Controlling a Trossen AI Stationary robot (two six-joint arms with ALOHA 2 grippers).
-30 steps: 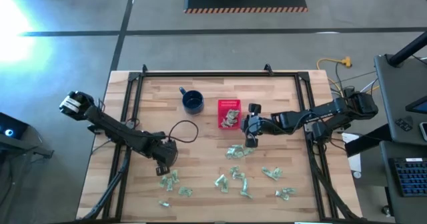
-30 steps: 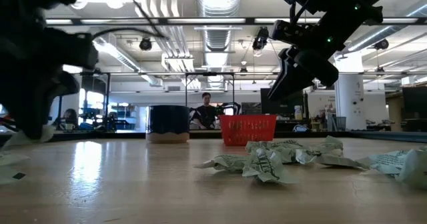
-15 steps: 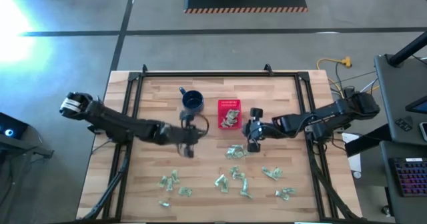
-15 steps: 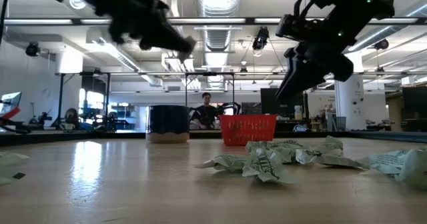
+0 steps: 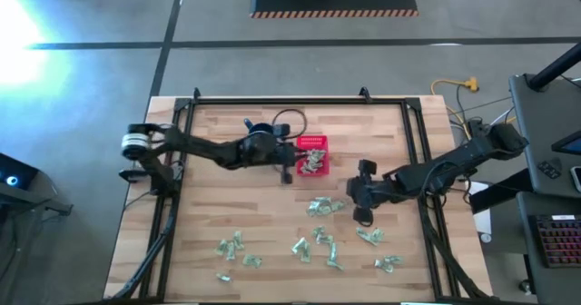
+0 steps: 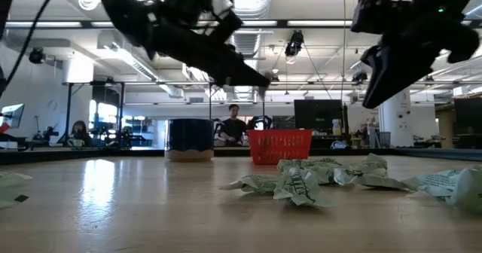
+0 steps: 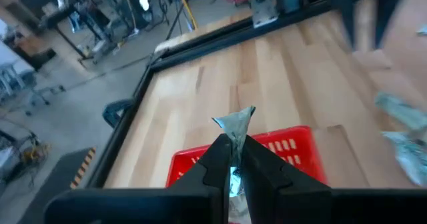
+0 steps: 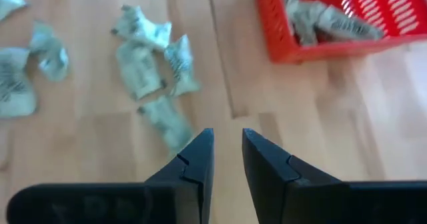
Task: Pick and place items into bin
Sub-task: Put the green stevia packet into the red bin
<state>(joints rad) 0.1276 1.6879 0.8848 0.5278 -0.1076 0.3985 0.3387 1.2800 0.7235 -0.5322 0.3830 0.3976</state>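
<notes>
The red basket [image 5: 310, 155] stands mid-table and holds several pale wrapper pieces [image 8: 320, 21]. More pieces lie scattered over the near half of the table [image 5: 322, 205] [image 5: 234, 246] [image 5: 374, 237]. My left gripper [image 5: 289, 171] hangs by the basket's left side, shut on one pale green piece [image 7: 235, 125], with the basket [image 7: 267, 154] just beyond its tips. My right gripper [image 5: 360, 214] hovers open to the right of the middle cluster of pieces; in its wrist view [image 8: 225, 136] nothing is between the fingers. In the low view, the basket [image 6: 280, 146] stands behind the pieces [image 6: 301, 179]. My left gripper pinches the pale green piece between its two fingertips. The piece's crumpled corner [image 7: 240, 117] sticks out past the tips. The fingers slant down from the table's left. The piece is lifted clear of the table, over the basket's left rim.
A dark blue mug [image 6: 190, 138] stands left of the basket, partly under my left arm in the high view. A black frame [image 5: 272, 101] runs along the table's far and side edges. Bare wood lies between the basket and the near pieces. People sit in the room beyond.
My left gripper rose from the near-left pieces and swung toward the far right until it reached the red basket's left side. My right gripper drew away from the basket toward the near right, and it now hangs right of the middle cluster.
</notes>
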